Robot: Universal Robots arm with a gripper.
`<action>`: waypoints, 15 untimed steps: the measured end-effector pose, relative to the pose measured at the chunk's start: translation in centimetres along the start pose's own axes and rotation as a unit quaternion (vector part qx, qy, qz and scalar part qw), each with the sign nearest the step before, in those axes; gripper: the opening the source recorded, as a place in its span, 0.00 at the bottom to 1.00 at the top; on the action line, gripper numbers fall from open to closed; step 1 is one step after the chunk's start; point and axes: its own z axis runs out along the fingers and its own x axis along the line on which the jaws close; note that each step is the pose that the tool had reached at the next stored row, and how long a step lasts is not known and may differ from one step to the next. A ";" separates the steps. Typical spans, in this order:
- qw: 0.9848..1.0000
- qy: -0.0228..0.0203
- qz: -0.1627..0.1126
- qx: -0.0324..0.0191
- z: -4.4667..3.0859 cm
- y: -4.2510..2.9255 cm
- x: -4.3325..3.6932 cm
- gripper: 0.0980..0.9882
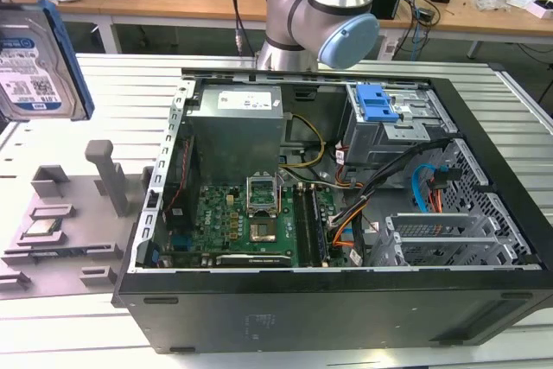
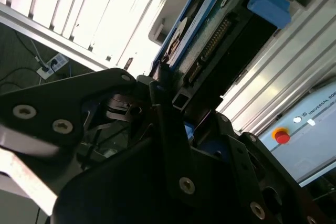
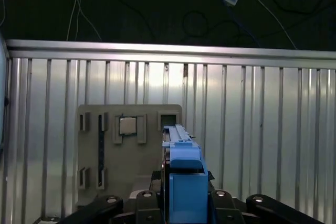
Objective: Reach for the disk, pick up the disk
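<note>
There is one disk (image 1: pixel 33 66). It is silver with a white and blue label and a blue frame around it. In the exterior view it is up in the air at the exterior view's left, above the desk (image 1: pixel 121 92) and not touching it.

In both wrist views the disk (image 2: pixel 220 30) sits right between the black jaws. The jaws are pinching it, one on each flat side. In the first wrist view the disk (image 3: pixel 186 187) shows edge-on, with its blue frame on top.

There is one grey holder (image 1: pixel 78 205) lying flat on the desk. In the first wrist view the holder (image 3: pixel 131 171) lies behind the disk and to its left. One small square chip (image 3: pixel 127 126) rests in a slot of the holder, and the chip (image 1: pixel 43 231) shows in the exterior view too.

There is one robot arm (image 1: pixel 321 15), silver with blue caps. It stands behind one big black computer case (image 1: pixel 346 317). The case lies on its side with its cover off, so the green board and wires inside show. One blue latch (image 1: pixel 376 103) sits on the metal cage inside the case, well apart from the disk.
</note>
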 end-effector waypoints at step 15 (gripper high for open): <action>1.000 0.000 0.000 0.000 -4.58 0.18 -0.11 0.30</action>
